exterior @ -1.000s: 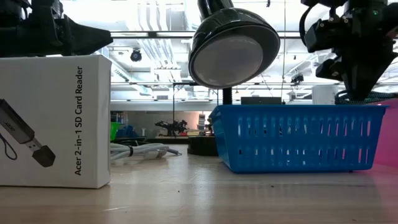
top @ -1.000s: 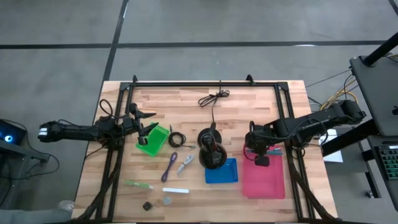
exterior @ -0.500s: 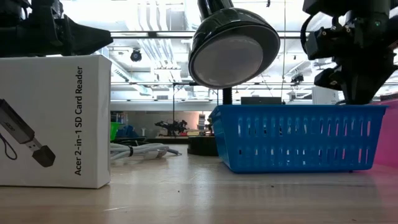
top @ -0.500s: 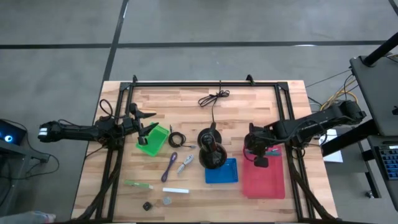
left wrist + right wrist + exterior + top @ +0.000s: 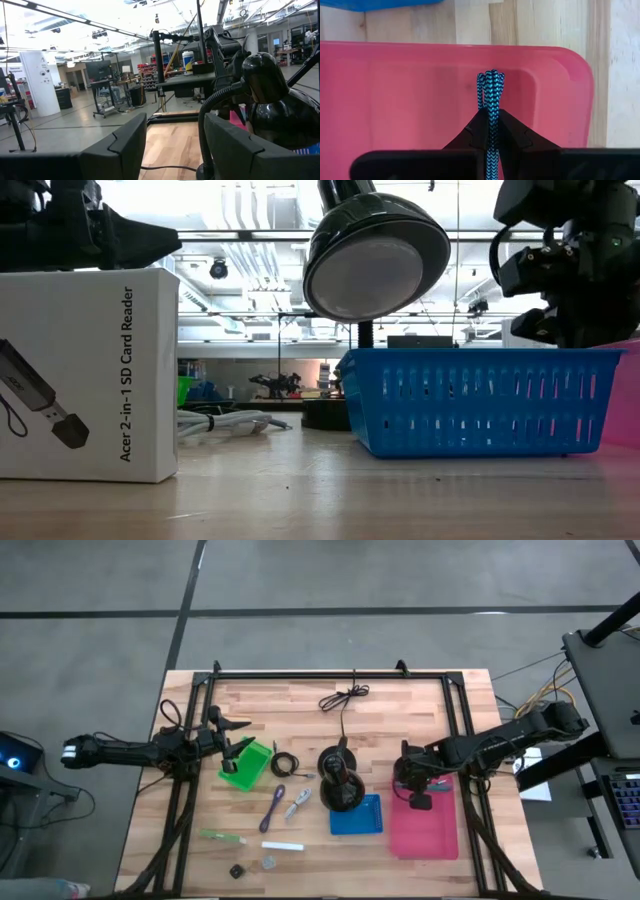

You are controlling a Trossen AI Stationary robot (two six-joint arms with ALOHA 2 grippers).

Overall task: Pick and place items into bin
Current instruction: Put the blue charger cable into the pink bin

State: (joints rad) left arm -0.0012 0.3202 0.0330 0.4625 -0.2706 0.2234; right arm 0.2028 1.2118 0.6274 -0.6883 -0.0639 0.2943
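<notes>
While the right gripper (image 5: 490, 131) hangs over the pink bin (image 5: 395, 95), fingers (image 5: 475, 132) pinching one blue cord (image 5: 490, 97) (looped), the left gripper (image 5: 236, 736) waits with spread fingers beside one green bin (image 5: 246, 765).

The high camera is looking straight down; the low one is sitting level beside the blue basket (image 5: 470, 402), apparently near it. Both are showing the lamp (image 5: 338, 780).

A black desk lamp (image 5: 340, 783) stands beside a white card-reader box (image 5: 88, 373).
</notes>
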